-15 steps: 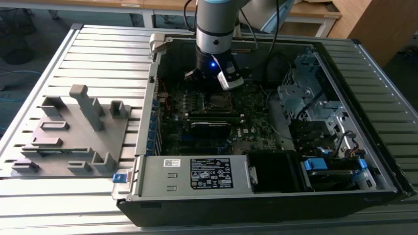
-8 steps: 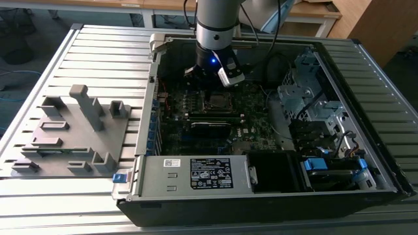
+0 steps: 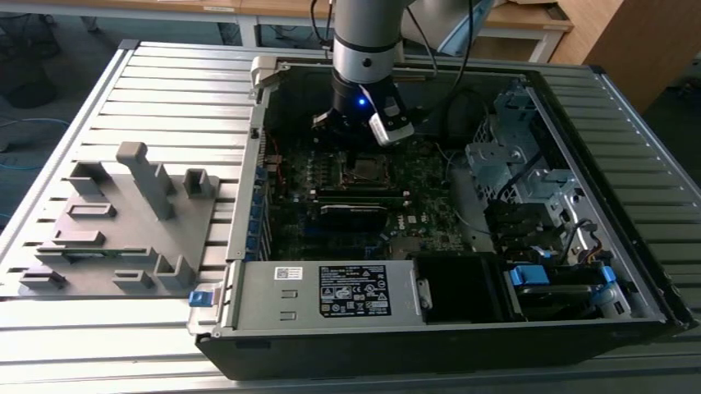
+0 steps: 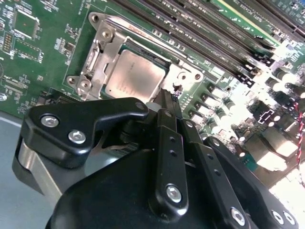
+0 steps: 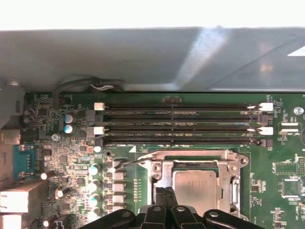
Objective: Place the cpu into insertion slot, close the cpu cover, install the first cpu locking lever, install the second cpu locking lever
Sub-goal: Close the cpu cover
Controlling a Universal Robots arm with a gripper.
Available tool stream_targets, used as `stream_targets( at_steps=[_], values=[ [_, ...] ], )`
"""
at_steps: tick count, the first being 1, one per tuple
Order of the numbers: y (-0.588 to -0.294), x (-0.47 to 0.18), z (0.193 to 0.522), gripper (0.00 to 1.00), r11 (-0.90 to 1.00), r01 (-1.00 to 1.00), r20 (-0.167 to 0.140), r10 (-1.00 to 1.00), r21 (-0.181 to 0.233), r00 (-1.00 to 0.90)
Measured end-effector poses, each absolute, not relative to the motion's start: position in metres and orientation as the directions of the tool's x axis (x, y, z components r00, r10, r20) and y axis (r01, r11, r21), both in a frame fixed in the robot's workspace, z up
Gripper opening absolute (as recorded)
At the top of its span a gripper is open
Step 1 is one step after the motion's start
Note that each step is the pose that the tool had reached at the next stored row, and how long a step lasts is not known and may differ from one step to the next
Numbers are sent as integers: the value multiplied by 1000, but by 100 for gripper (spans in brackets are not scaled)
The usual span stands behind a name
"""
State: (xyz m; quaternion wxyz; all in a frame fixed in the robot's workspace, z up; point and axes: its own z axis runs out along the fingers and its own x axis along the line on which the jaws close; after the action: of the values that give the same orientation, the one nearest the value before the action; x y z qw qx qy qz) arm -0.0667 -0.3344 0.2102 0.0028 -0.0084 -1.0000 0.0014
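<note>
Ribbed metal table (image 3: 110, 345) carries a computer case (image 3: 438, 349) lying open on its side, and every place below is given from that case. On the exterior view's left of the case, on the same table, rests a grey fixture plate (image 3: 121, 230) with upright blocks.

Just inside the case's near wall sits the power supply (image 3: 328, 291) with its white label. Past it the dark green motherboard (image 3: 328, 234) covers the case floor. Around the middle of the case is the insertion slot (image 3: 367, 168), its metal rim showing in both wrist views (image 4: 102, 32) (image 5: 190, 155).

The cpu (image 4: 135, 76) (image 5: 195, 183) lies flat in that slot, silvery top up. The cpu cover (image 4: 183, 74) (image 5: 164, 179) lies down around it, framing the chip. A thin bent wire, the locking lever (image 5: 126, 162), reaches out from one corner of the slot over the board.

The gripper (image 3: 345, 135) (image 4: 170, 95) (image 5: 164, 191) hangs over the slot inside the case, tips just beside the cover's edge. Its two fingers (image 4: 164, 112) are drawn together with no gap visible between them. Whether anything thin is pinched at the tips I cannot tell.

Between the slot and the power supply run the long black memory slots (image 5: 181, 124) (image 4: 214, 33). The arm (image 3: 367, 41) rises out of the case at its far side. Behind the case stand wooden desks (image 3: 526, 20).
</note>
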Motion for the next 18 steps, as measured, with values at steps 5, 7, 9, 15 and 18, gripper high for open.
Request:
stream_targets(
  at_steps=[5, 7, 9, 15, 18],
  values=[
    [-334, -60, 210, 10, 1000, 17, 6, 17, -3, -1000],
    [-334, -57, 210, 10, 1000, 17, 6, 17, -3, -1000],
    [-334, -54, 210, 10, 1000, 17, 6, 17, -3, -1000],
    [-334, -47, 210, 10, 1000, 17, 6, 17, -3, -1000],
    [-334, -47, 210, 10, 1000, 17, 1, 17, 2, -1000]
  ],
)
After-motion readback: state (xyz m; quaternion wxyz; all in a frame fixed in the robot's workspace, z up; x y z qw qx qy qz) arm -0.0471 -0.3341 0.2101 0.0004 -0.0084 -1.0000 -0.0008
